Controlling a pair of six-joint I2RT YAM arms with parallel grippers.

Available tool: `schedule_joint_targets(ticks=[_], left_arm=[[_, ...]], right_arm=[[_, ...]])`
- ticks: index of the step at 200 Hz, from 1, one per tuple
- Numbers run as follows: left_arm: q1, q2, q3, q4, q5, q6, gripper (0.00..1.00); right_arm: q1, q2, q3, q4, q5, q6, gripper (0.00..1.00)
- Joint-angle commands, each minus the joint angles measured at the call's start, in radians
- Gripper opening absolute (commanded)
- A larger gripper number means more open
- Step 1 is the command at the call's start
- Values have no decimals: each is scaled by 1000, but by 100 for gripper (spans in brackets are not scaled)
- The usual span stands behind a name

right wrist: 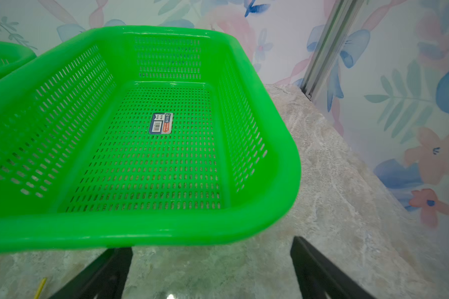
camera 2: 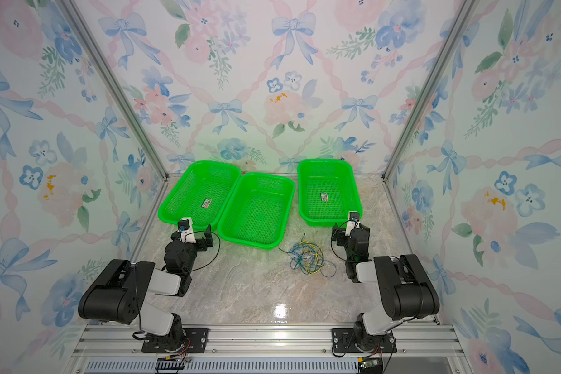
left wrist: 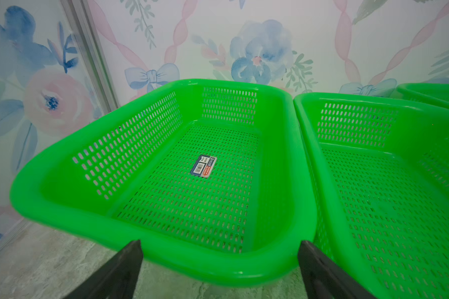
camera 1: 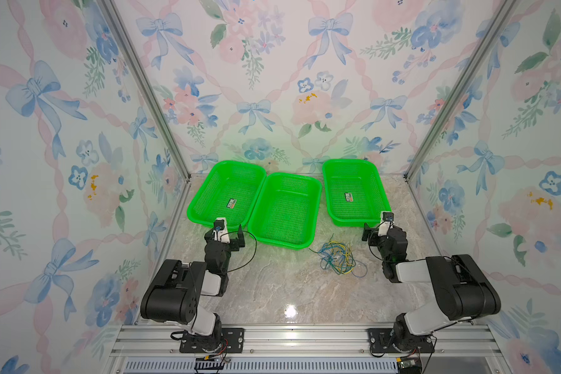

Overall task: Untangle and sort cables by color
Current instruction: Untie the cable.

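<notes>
**Cable tangle on the table, both grippers wide and holding nothing**

- The cables [camera 1: 336, 259] lie in one loose knot on the table [camera 1: 272, 285], just off the near right corner of the middle basket [camera 1: 285, 210]. They touch no basket. The same knot shows in both top views [camera 2: 306, 259].
- The knot sits between the two arms, closer to the right gripper [camera 1: 380, 230], a little nearer the arm bases than that gripper and apart from it. The left gripper [camera 1: 224, 233] is well apart from it, across the middle basket's near end.
- Both sets of jaws are spread wide with nothing between them. The black fingers [left wrist: 119, 271] of the left frame the near rim of the left basket [camera 1: 221, 191]. The right's fingers [right wrist: 101, 274] are over bare table by the near rim of the right basket [camera 1: 360, 187].
- A yellow wire end [right wrist: 40, 286] shows at the edge of the right wrist view.
- Wires: very thin and curly, in yellow, blue and dark green, looped over each other.
- Baskets: glossy bright-green plastic, rectangular with rounded corners, slotted mesh walls and floor. Left and middle rims touch; the right one is apart.
- A barcode sticker [left wrist: 203, 165] is on the left basket's floor, and another sticker [right wrist: 161, 123] in the right one.
- Table: polished grey-beige marble look, with glare near the front.
</notes>
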Motion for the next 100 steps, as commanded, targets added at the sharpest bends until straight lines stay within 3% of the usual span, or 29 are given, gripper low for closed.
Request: schedule_joint_targets(ticks=[1,100], left_arm=[[8,4,6,23,-8,20,98],[7,1,5,22,-7,19,98]], right_arm=[[-7,-4,15,-11,-7,6,99],[-38,-4,-33,78,33,58,99]])
